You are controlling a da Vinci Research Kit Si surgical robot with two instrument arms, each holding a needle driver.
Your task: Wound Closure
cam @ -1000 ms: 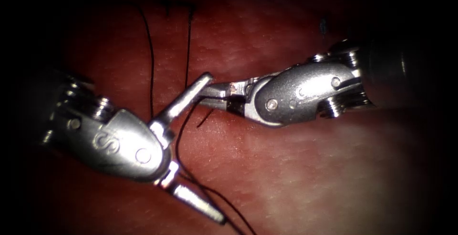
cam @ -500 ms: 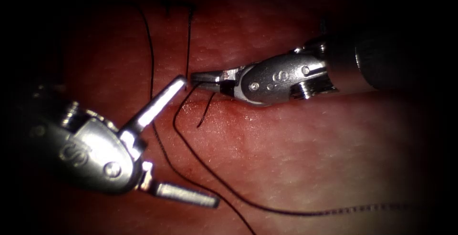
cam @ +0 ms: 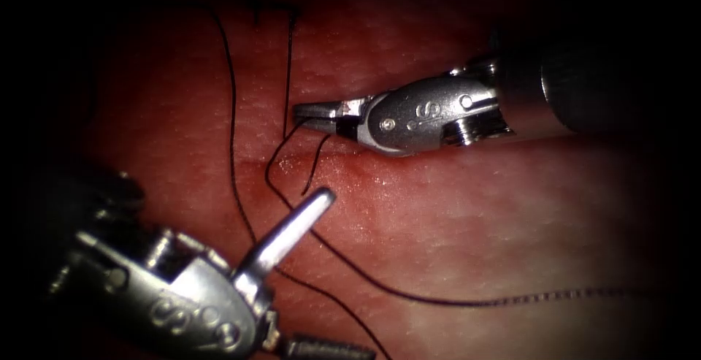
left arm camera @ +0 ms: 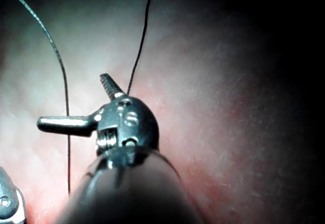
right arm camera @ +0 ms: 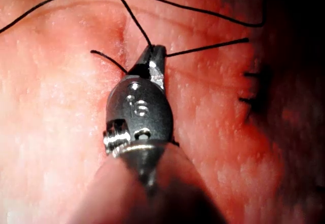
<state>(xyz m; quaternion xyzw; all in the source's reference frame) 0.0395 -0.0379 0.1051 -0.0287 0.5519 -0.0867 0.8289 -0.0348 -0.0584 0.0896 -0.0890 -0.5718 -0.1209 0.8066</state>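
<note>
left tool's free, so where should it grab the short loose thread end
Probably its lower free tip, from below-left: the short thread end curves down clear of the right tool, whose shut jaws hold the thread above; the open, empty left tool faces it.

a few short dark stitches [cam: 274, 11] sit side by side in a row, and well apart from the stitches, nearer the viewer, a thin film of red fluid [cam: 293, 164] glistens.

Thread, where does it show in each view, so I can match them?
Endoscope: thread runs from the right tool's shut jaws past the open, empty left tool.
Left wrist: strands flank the left tool.
Right wrist: held at the right tool's tips.
Shared landmark: the tissue.
</note>
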